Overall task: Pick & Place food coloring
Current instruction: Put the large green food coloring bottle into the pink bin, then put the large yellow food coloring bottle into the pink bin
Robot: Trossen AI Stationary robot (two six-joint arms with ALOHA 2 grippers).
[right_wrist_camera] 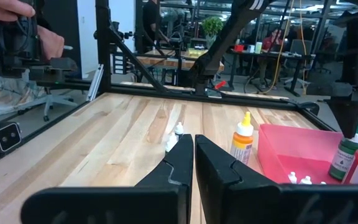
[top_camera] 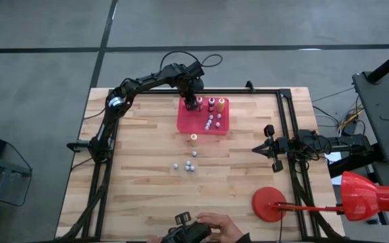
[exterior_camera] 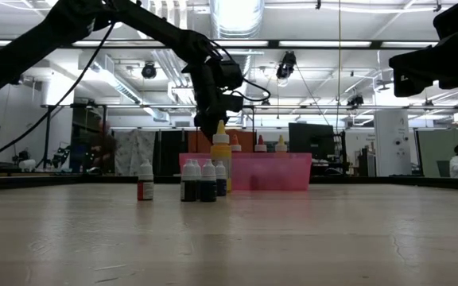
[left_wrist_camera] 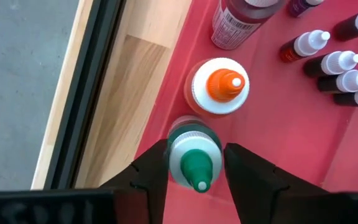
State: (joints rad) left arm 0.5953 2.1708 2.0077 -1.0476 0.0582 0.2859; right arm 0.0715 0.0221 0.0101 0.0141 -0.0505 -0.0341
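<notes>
I have the left gripper [left_wrist_camera: 197,165] out over the far-left corner of the red tray [top_camera: 220,129], and its fingers stand on either side of a green-capped bottle [left_wrist_camera: 194,163] that sits upright on the tray floor; the left wrist view shows slim gaps between fingers and cap, so I judge the jaws slightly apart and the bottle resting on its own, set down here because the tray is where the bottles belong. Just beside it stands an orange-capped bottle [left_wrist_camera: 219,87], and small white-capped ones [left_wrist_camera: 340,61] lie farther right in the tray. Only that wrist view shows those gaps; from above, the gripper hides the bottle entirely. Nearer than the tray, a yellow bottle [top_camera: 194,138] stands on the table [top_camera: 140,196], and nearer again a cluster of small bottles [top_camera: 190,165] waits, which I take as still to move. The low view and the right wrist view show they stand upright. On the right, the right gripper [right_wrist_camera: 193,163] is parked at the table's edge, fingers pressed together and empty. A person's hand [top_camera: 218,226] with a black device shows at the near edge.
</notes>
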